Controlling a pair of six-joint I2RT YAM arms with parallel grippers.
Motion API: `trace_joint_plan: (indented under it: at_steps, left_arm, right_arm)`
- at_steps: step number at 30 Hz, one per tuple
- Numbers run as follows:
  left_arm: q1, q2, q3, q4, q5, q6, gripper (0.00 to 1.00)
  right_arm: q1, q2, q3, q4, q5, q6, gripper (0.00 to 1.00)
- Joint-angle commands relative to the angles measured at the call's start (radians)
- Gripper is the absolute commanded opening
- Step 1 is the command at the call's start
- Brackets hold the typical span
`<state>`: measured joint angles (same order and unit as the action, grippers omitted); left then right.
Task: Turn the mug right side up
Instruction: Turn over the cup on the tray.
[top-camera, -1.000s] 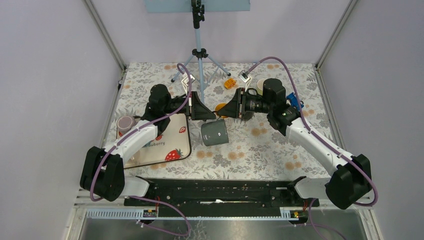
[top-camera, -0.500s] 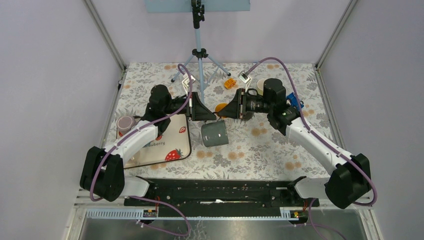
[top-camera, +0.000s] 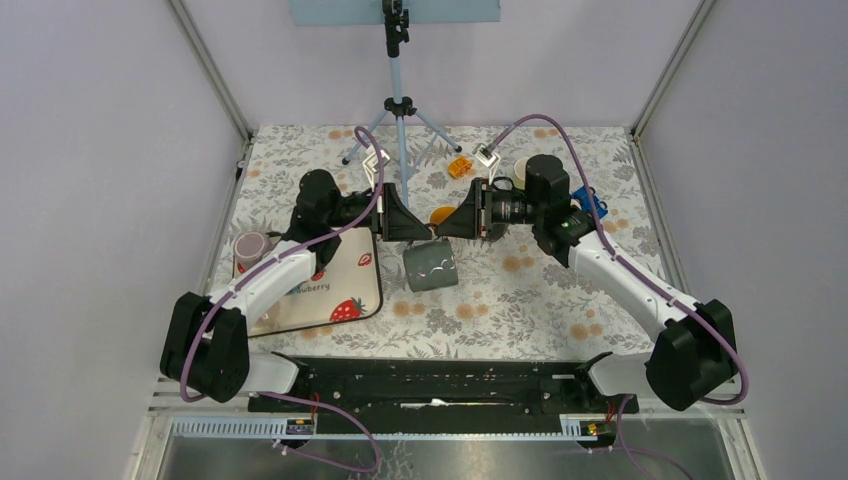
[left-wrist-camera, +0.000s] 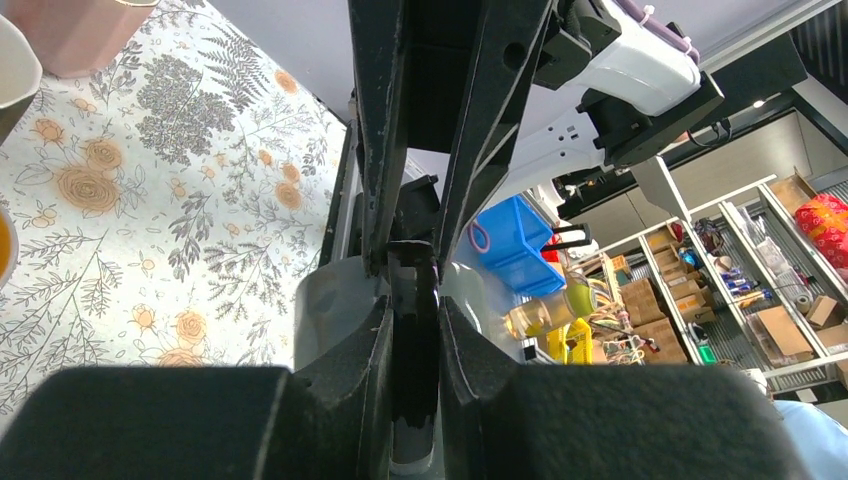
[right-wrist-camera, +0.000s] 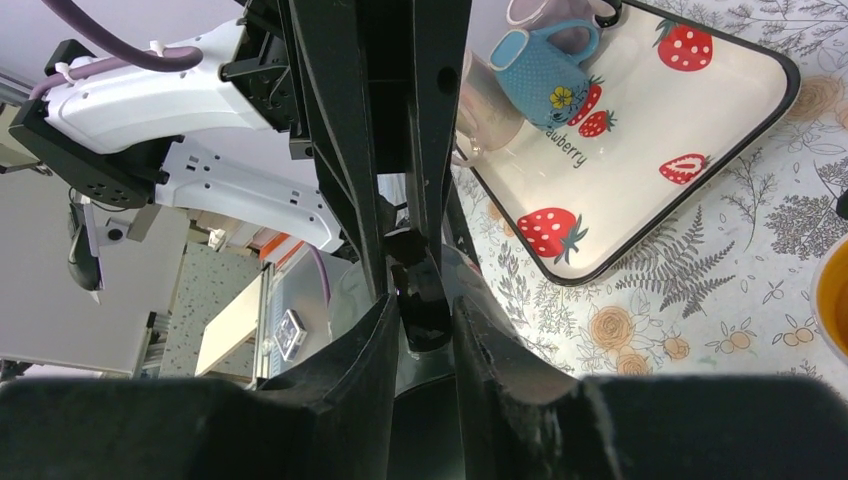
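Observation:
The dark grey mug (top-camera: 430, 266) hangs tilted just above the floral cloth at mid-table, under both grippers. My left gripper (top-camera: 424, 238) comes from the left and is shut on the mug's handle, one finger on each side. The left gripper (left-wrist-camera: 413, 300) pinches that handle tightly in its wrist view. My right gripper (top-camera: 446, 232) meets it from the right. In the right wrist view the right gripper (right-wrist-camera: 425, 300) straddles the same handle of the mug (right-wrist-camera: 352, 300) with its fingers slightly parted, a thin gap showing.
A strawberry tray (top-camera: 335, 295) lies at the left with a pink cup (top-camera: 250, 246) and a blue mug (right-wrist-camera: 545, 65) on it. An orange bowl (top-camera: 440, 213) sits just behind the grippers. A tripod (top-camera: 398, 110), an orange item (top-camera: 459, 166) and a cream cup (top-camera: 522, 167) stand at the back.
The right gripper's fingers have eased apart on the handle. The right wrist has shifted slightly left and back. The mug has barely moved and the left grip is unchanged.

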<state>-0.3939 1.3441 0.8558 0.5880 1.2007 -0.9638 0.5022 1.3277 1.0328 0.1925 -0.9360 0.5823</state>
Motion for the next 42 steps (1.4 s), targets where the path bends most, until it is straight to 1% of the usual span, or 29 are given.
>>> trace_joint_plan:
  at_steps: [1, 4, 7, 11, 12, 14, 17, 18, 24, 25, 26, 27, 28, 32, 33, 37, 39, 42]
  left_arm:
    - [0.001, -0.005, 0.020, 0.137, 0.020, -0.053, 0.00]
    - [0.001, 0.005, 0.011, 0.193, 0.027, -0.091, 0.00]
    - [0.000, 0.013, 0.006, 0.201, 0.028, -0.098, 0.00]
    - [0.000, 0.022, 0.005, 0.203, 0.016, -0.096, 0.00]
    - [-0.002, 0.025, 0.005, 0.201, 0.013, -0.096, 0.00]
    - [-0.001, 0.029, 0.010, 0.175, 0.010, -0.080, 0.00]
    - [-0.003, 0.027, 0.025, 0.056, -0.002, 0.002, 0.00]
    - [-0.006, 0.024, 0.028, 0.018, -0.008, 0.029, 0.00]
    - [-0.029, 0.035, 0.088, -0.351, -0.091, 0.289, 0.00]
    - [-0.035, 0.041, 0.092, -0.377, -0.111, 0.306, 0.03]
    - [-0.044, 0.046, 0.094, -0.404, -0.138, 0.326, 0.14]
    - [-0.055, 0.048, 0.096, -0.434, -0.165, 0.348, 0.18]
    - [-0.067, 0.055, 0.097, -0.455, -0.190, 0.364, 0.24]
    - [-0.116, 0.076, 0.079, -0.485, -0.276, 0.386, 0.36]
    - [-0.126, 0.082, 0.074, -0.484, -0.290, 0.388, 0.38]
    - [-0.149, 0.106, 0.059, -0.469, -0.325, 0.387, 0.38]
    - [-0.156, 0.119, 0.060, -0.470, -0.337, 0.390, 0.43]
    - [-0.166, 0.137, 0.061, -0.473, -0.371, 0.395, 0.45]
  right_arm:
    - [0.013, 0.019, 0.041, 0.009, -0.034, -0.026, 0.33]
    - [0.015, 0.024, 0.040, 0.013, -0.041, -0.029, 0.32]
    - [0.023, 0.020, 0.043, 0.026, -0.051, -0.035, 0.31]
    - [0.045, 0.027, 0.060, -0.010, -0.042, -0.071, 0.31]
    - [0.047, 0.029, 0.059, -0.012, -0.038, -0.073, 0.29]
    - [0.047, 0.029, 0.059, -0.019, -0.023, -0.076, 0.17]
    - [0.048, 0.021, 0.061, -0.062, 0.018, -0.101, 0.02]
    - [0.047, 0.014, 0.060, -0.083, 0.045, -0.112, 0.00]
    - [0.047, -0.042, 0.031, -0.184, 0.165, -0.149, 0.00]
    - [0.048, -0.050, 0.025, -0.218, 0.190, -0.149, 0.00]
    - [0.048, -0.059, 0.017, -0.244, 0.213, -0.149, 0.00]
    - [0.048, -0.066, 0.011, -0.270, 0.233, -0.151, 0.00]
    - [0.048, -0.073, 0.005, -0.291, 0.253, -0.150, 0.00]
    - [0.048, -0.112, -0.039, -0.326, 0.302, -0.143, 0.00]
    - [0.048, -0.120, -0.047, -0.336, 0.310, -0.142, 0.00]
    - [0.048, -0.136, -0.069, -0.370, 0.353, -0.154, 0.00]
    - [0.048, -0.139, -0.072, -0.392, 0.375, -0.164, 0.00]
    - [0.048, -0.141, -0.068, -0.434, 0.418, -0.179, 0.00]
